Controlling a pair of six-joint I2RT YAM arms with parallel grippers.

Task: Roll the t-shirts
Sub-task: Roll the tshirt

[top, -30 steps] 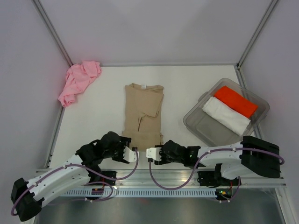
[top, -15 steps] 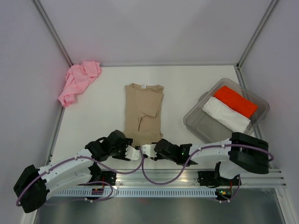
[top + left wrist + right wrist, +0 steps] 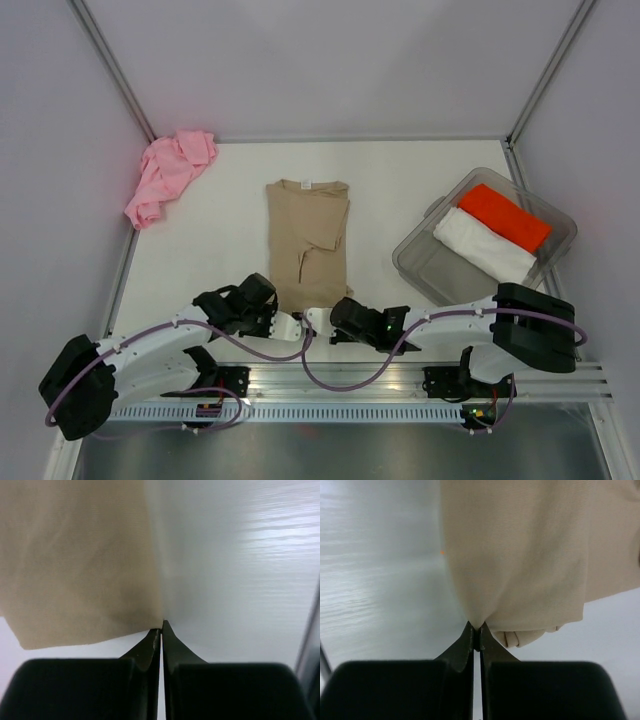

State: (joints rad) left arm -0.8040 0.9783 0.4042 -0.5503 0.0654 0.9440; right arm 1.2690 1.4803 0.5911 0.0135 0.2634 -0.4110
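Observation:
A tan t-shirt (image 3: 308, 240), folded into a long strip, lies flat at the table's middle with its collar at the far end. Both grippers meet at its near hem. My left gripper (image 3: 294, 324) (image 3: 161, 628) is shut, its tips pinching the hem's corner of the tan t-shirt (image 3: 75, 560). My right gripper (image 3: 318, 319) (image 3: 479, 629) is shut on a small tented fold of the tan t-shirt (image 3: 520, 545), with a rolled bit of hem beside the tips. A pink t-shirt (image 3: 168, 176) lies crumpled in the back left corner. A red t-shirt (image 3: 510, 216) and a white t-shirt (image 3: 484, 247) lie rolled in the tub.
The clear plastic tub (image 3: 430, 268) stands at the right, close to the right wall. Grey walls close in the table on the left, back and right. A metal rail (image 3: 350, 378) runs along the near edge under both arms.
Both grippers have shifted only slightly at the tan shirt's near hem. Their jaws, open a second ago, have shut on the fabric.

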